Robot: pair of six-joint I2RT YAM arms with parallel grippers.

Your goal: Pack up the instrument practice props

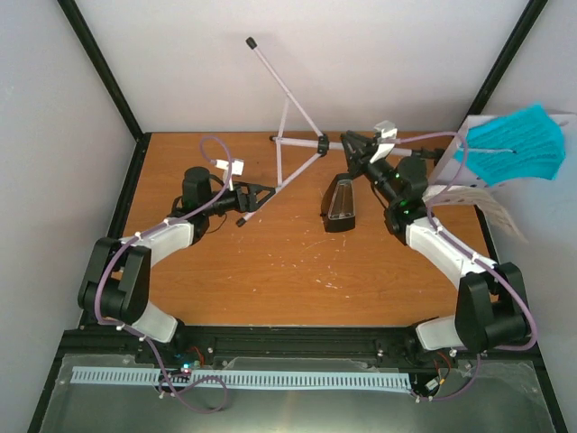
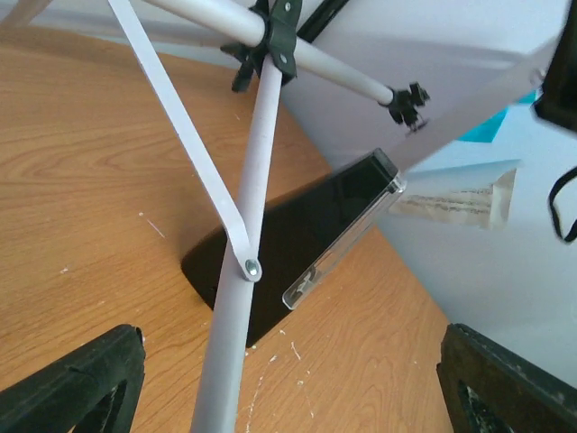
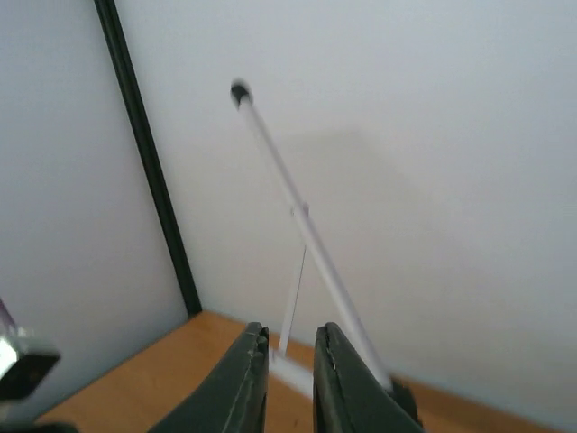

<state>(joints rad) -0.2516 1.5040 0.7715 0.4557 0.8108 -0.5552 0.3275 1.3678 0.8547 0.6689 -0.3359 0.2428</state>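
The silver tripod music stand (image 1: 287, 117) lies on its side at the back of the table, legs spread, one leg pointing up. My left gripper (image 1: 261, 196) is open, with a stand leg (image 2: 236, 307) running between its fingers (image 2: 86, 383) untouched. My right gripper (image 1: 353, 142) is nearly shut, empty, above the stand's main tube (image 3: 297, 212) near the black hub. The black pyramid metronome (image 1: 341, 203) with its clear cover stands between the arms; it also shows in the left wrist view (image 2: 306, 244). Blue and white music sheets (image 1: 518, 144) hang at the far right on a pale tray, beyond the table edge.
The wooden table (image 1: 297, 271) is boxed in by white walls and black frame posts (image 1: 99, 68). The stand's raised leg tip (image 1: 251, 41) reaches toward the back wall. A white cable rail (image 1: 243, 379) runs along the near edge.
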